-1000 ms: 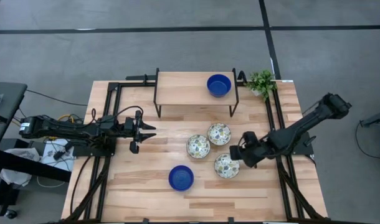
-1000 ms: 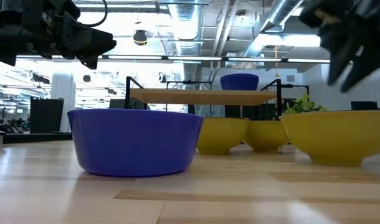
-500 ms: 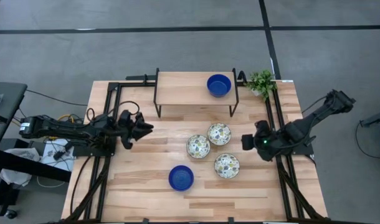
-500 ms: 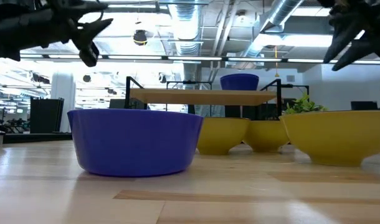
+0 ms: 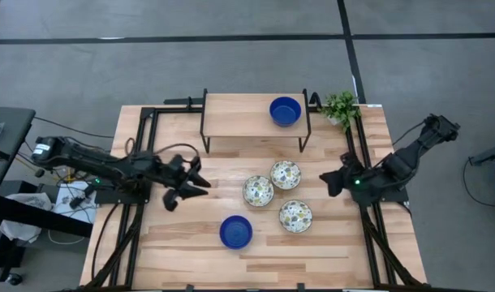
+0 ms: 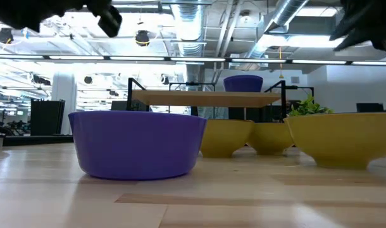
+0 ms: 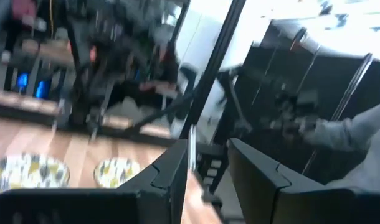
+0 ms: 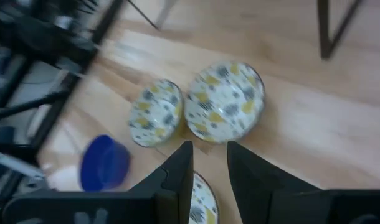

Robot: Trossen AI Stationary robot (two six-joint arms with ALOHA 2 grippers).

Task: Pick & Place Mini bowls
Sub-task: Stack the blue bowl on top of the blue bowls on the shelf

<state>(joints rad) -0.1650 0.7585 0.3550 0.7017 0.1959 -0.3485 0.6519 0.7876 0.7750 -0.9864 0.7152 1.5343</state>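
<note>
- Left gripper (image 5: 191, 185) hangs over the left-middle of the table (image 5: 191, 235), fingers spread apart, holding nothing; it's left of the bowl cluster and well apart from it.
- Right gripper (image 5: 328, 178) sits at the right side of the table, just right of the patterned bowls; in its wrist view the two fingers stand a little apart with nothing between them.
- Three patterned bowls are bunched together mid-table: the left one (image 5: 258, 191), the far one (image 5: 286, 174) close beside it, and the near one (image 5: 296, 216).
- One blue bowl (image 5: 236, 232) rests alone on the near side of the table, apart from the patterned three.
- The other blue bowl (image 5: 286, 111) is up on the raised shelf (image 5: 239, 115) at the far side, toward its right end.
- A small green plant (image 5: 341, 108) stands at the far right corner.
- No writing or labels can be read anywhere.
</note>
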